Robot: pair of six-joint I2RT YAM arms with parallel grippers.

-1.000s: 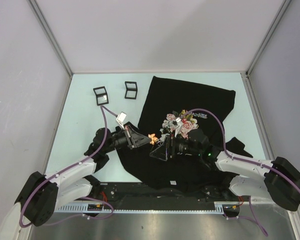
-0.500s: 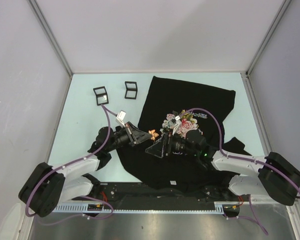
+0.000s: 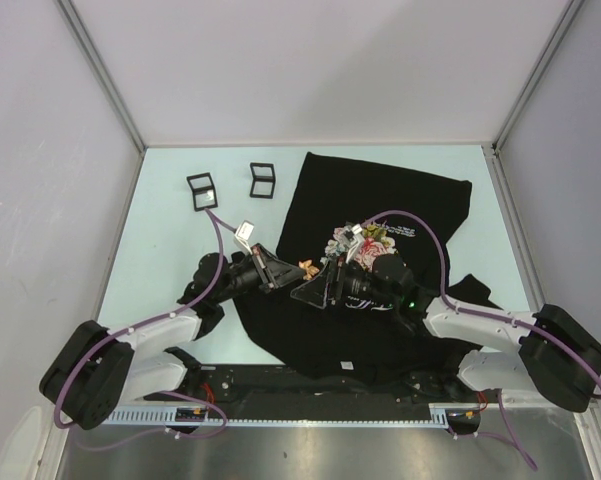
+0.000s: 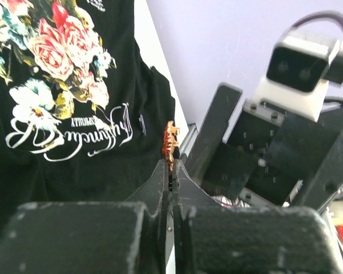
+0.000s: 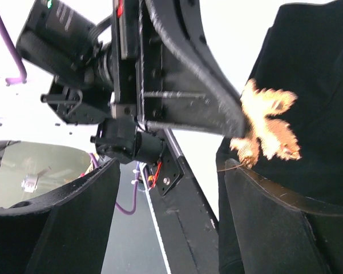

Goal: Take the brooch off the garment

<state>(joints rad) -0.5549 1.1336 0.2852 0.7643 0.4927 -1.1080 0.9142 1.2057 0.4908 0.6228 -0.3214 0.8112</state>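
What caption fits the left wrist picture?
Left gripper pinching the orange brooch, with the rose-printed black T-shirt behind.

Top view is evenly lit and sharp, shadows faint. Right wrist view blows out white from ten to one o'clock; the brooch glares. Left wrist view blurs at six o'clock.

The table is a pale surface. The black printed garment lies spread right of centre, reaching from near the far edge to the near edge. Toward the far-left corner sit the left frame and the right frame, both small, black and apart, the right one near the garment.
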